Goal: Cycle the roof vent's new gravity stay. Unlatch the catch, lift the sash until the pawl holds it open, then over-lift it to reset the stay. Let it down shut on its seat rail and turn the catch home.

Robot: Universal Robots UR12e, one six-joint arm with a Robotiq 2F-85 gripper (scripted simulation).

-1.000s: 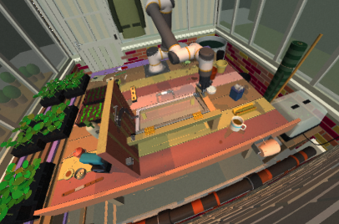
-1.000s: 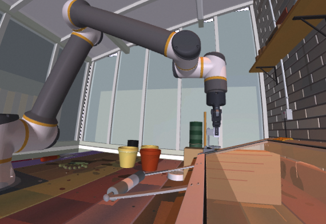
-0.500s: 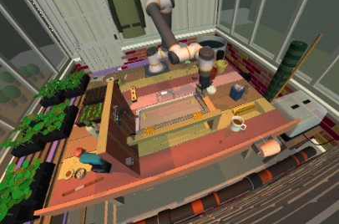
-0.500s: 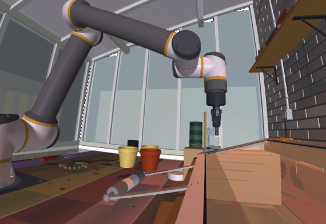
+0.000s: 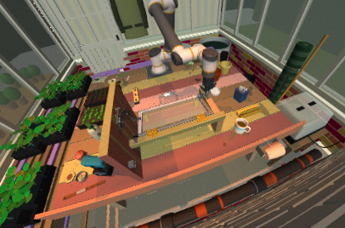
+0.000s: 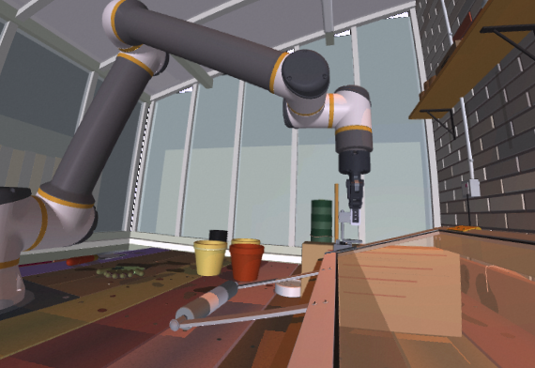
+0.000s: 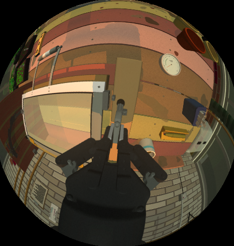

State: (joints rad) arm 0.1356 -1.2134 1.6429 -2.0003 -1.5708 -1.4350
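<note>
The near end of the catch lever [image 7: 118,117] is hidden between my fingers. It is a grey metal lever with a black knob, standing beside the sash's corner on a tan block. My gripper [image 7: 115,130] [image 6: 355,215] [image 5: 205,92] points straight down over it and is closed around the catch lever. The sash [image 7: 58,115] [image 5: 175,109] is a glazed pane in a pale frame, lying flat on its frame to the left of the catch. The stay is a dark metal linkage on the brown upright board at the left.
Terracotta [image 6: 246,261] and yellow [image 6: 209,257] pots stand beyond the vent. A round gauge [image 7: 171,64], a blue box [image 7: 192,111], a yellow level [image 7: 174,133] and a mug of coffee lie to the right of the catch. The sash's lift handle sticks out from its far edge.
</note>
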